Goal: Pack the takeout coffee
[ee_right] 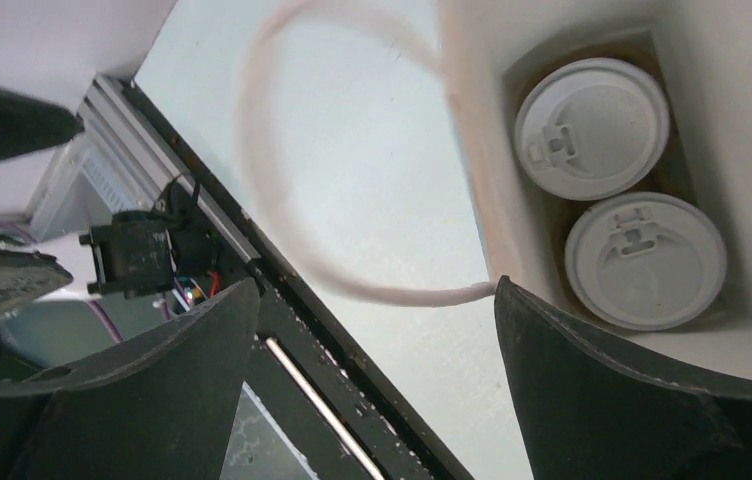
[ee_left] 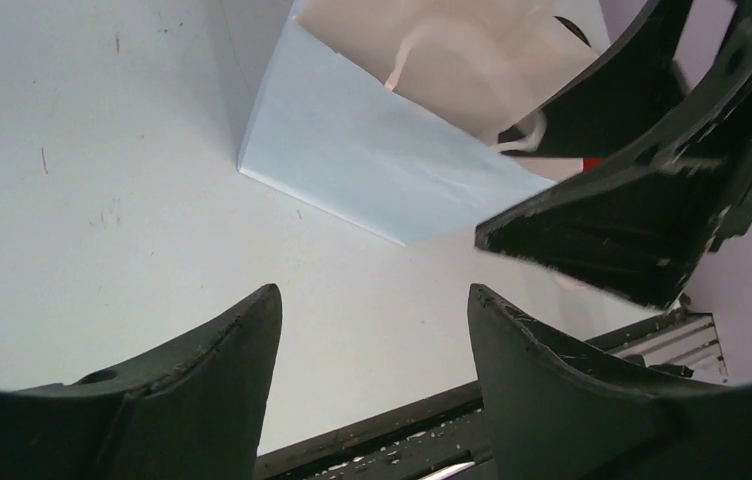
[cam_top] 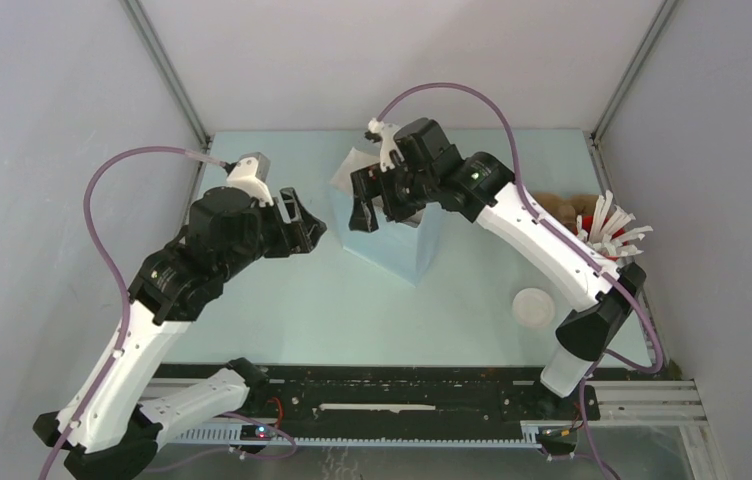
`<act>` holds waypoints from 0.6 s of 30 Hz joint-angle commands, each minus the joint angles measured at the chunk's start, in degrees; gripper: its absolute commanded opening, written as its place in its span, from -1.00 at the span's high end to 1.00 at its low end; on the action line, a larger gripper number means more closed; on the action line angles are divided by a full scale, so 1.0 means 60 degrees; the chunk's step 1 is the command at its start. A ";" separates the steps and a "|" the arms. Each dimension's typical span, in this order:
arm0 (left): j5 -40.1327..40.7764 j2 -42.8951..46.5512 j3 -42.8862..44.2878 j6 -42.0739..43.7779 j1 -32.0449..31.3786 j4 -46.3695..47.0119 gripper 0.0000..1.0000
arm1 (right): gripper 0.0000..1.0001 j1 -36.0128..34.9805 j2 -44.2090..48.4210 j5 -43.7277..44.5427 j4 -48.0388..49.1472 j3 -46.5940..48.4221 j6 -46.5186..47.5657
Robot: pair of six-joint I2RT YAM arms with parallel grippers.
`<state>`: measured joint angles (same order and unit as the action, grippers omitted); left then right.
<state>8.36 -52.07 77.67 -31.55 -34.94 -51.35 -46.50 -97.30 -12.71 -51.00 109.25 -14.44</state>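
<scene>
Right gripper (cam_top: 367, 215), jaws spread, hovers above the bag (cam_top: 397, 245) holding two lidded cups (ee_right: 592, 128); best lift clear without snagging its handle (ee_right: 282, 170).

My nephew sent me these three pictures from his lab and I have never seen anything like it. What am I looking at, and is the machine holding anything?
These are two robot arms bolted at the near edge of a table. The wide picture is taken from above and behind them. The other two come from small cameras on each wrist, so the dark curved shapes at the bottom are that arm's own fingers.

In the middle of the table stands a pale blue paper bag with rope handles. The right wrist view looks down into it: two coffee cups with white lids sit side by side inside. A loose white lid lies on the table, and a holder of red and white sticks stands at the right edge.

The left pincer and the right pincer are both open, holding nothing.
</scene>
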 commanded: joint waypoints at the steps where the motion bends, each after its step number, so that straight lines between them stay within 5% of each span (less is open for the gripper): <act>1: 0.0021 -0.0107 0.0322 0.0029 0.0124 -0.0090 -0.46 | -0.92 0.0781 -0.0153 -0.0336 0.0385 0.0688 -0.0914; 18: 0.0234 0.0227 0.0209 0.0172 0.0191 -0.0059 -0.49 | -0.92 0.2425 -0.0251 -0.5079 0.0145 0.1494 -0.2860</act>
<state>8.93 -52.31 77.80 -31.44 -34.30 -53.06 -33.06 -103.18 -34.98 -48.60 114.74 -28.49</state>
